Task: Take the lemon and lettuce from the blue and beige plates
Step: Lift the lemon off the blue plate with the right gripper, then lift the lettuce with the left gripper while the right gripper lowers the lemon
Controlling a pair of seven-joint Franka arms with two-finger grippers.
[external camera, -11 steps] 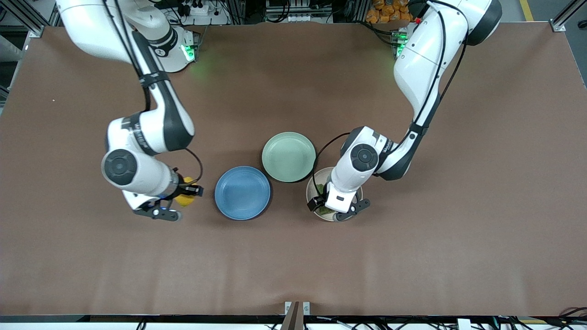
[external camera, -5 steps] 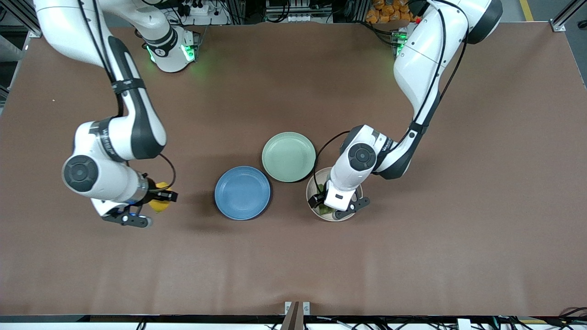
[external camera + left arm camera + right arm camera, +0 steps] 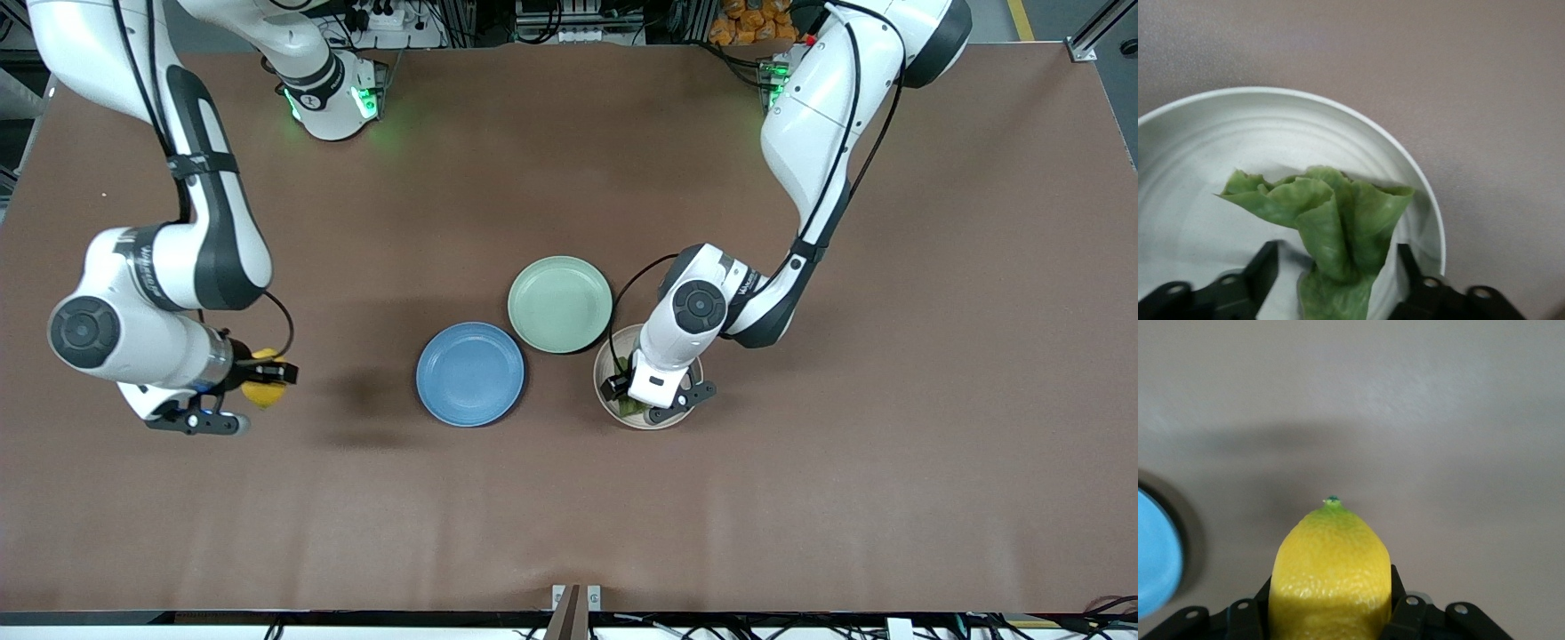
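Two grippers are working: the right gripper (image 3: 253,384) is pinching the lemon (image 3: 263,389) over bare table, well apart from the blue plate (image 3: 470,374); the left gripper's (image 3: 646,404) spread jaws are flanking the lettuce (image 3: 1331,227) near the beige plate's (image 3: 605,360) rim.

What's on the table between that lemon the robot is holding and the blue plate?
Nothing but bare brown table: the front view shows only a shadow between the lemon, held in the right gripper, and the blue plate.

We see the yellow lemon (image 3: 1330,577) held above bare table, and the folded green lettuce (image 3: 1331,227) in the beige plate (image 3: 1218,133); the blue plate (image 3: 469,373) is empty.
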